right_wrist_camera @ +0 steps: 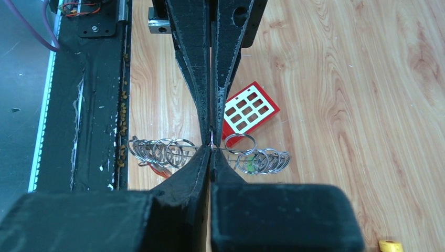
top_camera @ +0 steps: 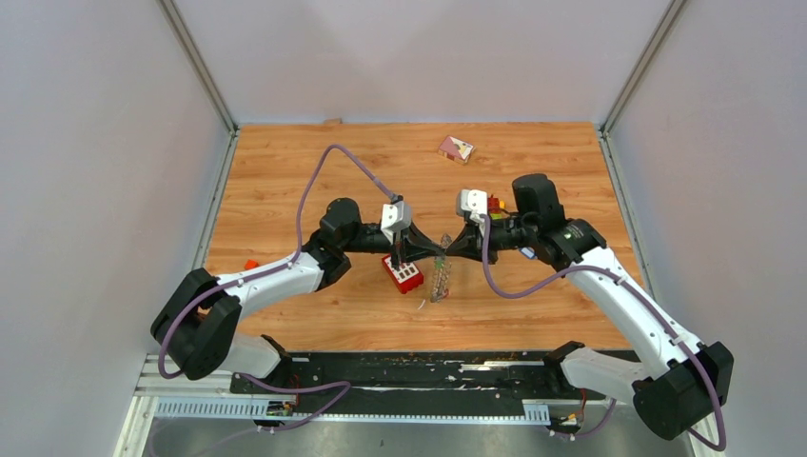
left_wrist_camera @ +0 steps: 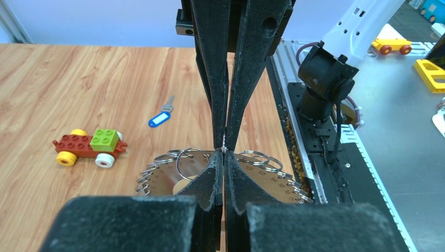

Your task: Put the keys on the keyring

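Note:
The keyring (left_wrist_camera: 291, 182) is a flat grey metal disc with small split rings round its rim. It is held up between both grippers above the table and shows edge-on in the right wrist view (right_wrist_camera: 162, 151) and in the top view (top_camera: 440, 279). My left gripper (left_wrist_camera: 224, 151) is shut on its upper rim. My right gripper (right_wrist_camera: 211, 146) is shut on the same spot from the other side, tip to tip. A key with a blue tag (left_wrist_camera: 160, 116) lies on the wood. A red tag (right_wrist_camera: 157, 169) and a green tag (right_wrist_camera: 255, 164) show among the rings.
A red studded brick (right_wrist_camera: 249, 111) lies on the table under the ring, also in the top view (top_camera: 403, 275). A toy car of red, green and yellow blocks (left_wrist_camera: 89, 144) stands by the right arm. A pink and white card (top_camera: 456, 149) lies at the back.

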Robot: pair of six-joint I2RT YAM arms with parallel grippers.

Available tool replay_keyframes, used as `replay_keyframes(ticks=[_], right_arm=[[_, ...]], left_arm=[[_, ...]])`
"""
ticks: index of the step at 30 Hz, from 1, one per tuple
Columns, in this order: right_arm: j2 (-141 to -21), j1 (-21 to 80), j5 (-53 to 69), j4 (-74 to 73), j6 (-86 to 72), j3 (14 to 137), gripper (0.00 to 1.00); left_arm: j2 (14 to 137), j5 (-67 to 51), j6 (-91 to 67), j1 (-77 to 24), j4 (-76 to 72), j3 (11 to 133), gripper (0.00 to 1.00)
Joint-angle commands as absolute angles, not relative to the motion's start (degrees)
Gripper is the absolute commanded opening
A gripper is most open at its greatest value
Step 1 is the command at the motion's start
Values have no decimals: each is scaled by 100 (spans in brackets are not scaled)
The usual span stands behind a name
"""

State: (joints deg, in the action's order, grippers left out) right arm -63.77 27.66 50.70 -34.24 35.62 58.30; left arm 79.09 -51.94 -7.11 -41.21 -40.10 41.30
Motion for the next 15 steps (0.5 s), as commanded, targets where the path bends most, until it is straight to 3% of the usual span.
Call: replay_keyframes(ticks=[1, 8, 15], right_arm=[[-6199, 2747, 4722, -3001, 3604, 5869, 0], [-5999, 2729, 4506, -3185, 3816, 5831, 0], [-5926, 2715, 4386, -3221, 3885, 5692, 0]], left_arm=[[7816, -5255, -443, -4140, -3991, 4330, 0], [7800, -5183, -326, -4140, -3715, 4457, 8], [7698, -5076, -217, -4060, -3386, 4585, 36]])
